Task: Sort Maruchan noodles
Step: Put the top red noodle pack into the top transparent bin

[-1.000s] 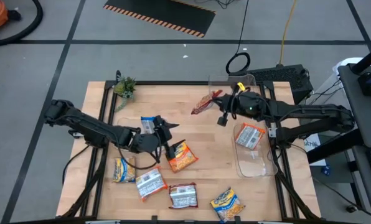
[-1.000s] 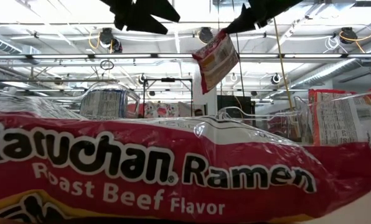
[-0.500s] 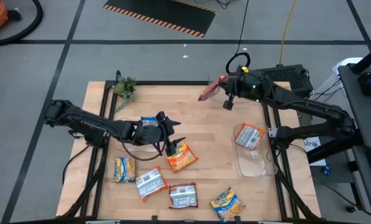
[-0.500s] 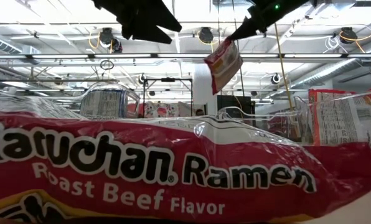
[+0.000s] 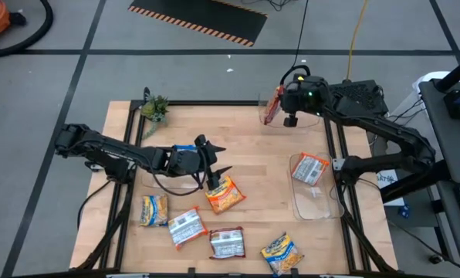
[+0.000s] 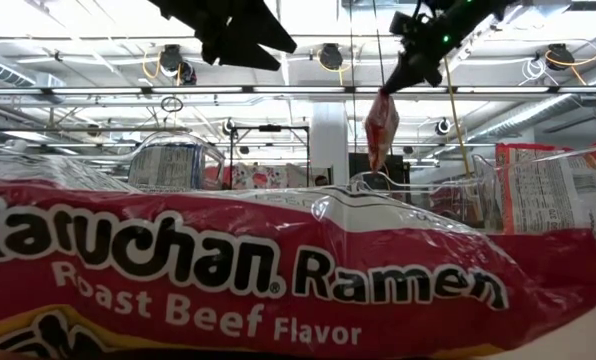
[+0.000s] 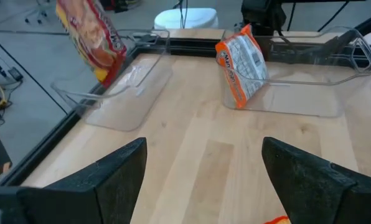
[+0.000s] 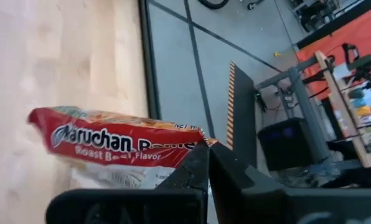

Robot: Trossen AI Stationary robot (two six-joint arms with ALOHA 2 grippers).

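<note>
My right gripper [image 5: 280, 99] is shut on a red Roast Beef noodle packet [image 5: 272, 106] and holds it in the air over the clear bin [image 7: 120, 87] at the table's far right corner. My left gripper [image 5: 218, 161] hovers open near the table's middle, just far of an orange packet [image 5: 225, 194] that lies flat. In the left wrist view its fingers stand wide apart [image 7: 204, 171]. Several more packets lie flat along the near edge: yellow [image 5: 154, 209], silver-white [image 5: 187, 227], red-and-silver [image 5: 227, 242], yellow [image 5: 281, 253]. One silver-and-orange packet [image 5: 310, 167] leans in the right-hand clear bin [image 5: 319, 202]. My right gripper pinches the red packet by its sealed top edge [image 8: 197, 142] between the two shut fingers [image 8: 226, 177]. It comes at the edge from above. The packet is lifted clear and hangs below the fingers [image 6: 381, 125], turned edge-on to the low view.
A red Roast Beef packet [image 6: 228, 270] lies right in front of the low camera and blocks most of its view. A small green plant [image 5: 154, 108] stands at the far left corner. A blue-trimmed packet [image 5: 185, 147] shows behind the left arm. Bare wood lies between the grippers.
My right gripper has carried the red packet from over the table toward the far right corner and now holds it over the far clear bin. The packet has swung from slanting broadside to hanging edge-on. My left gripper has shifted slightly toward the far side and stays open.
</note>
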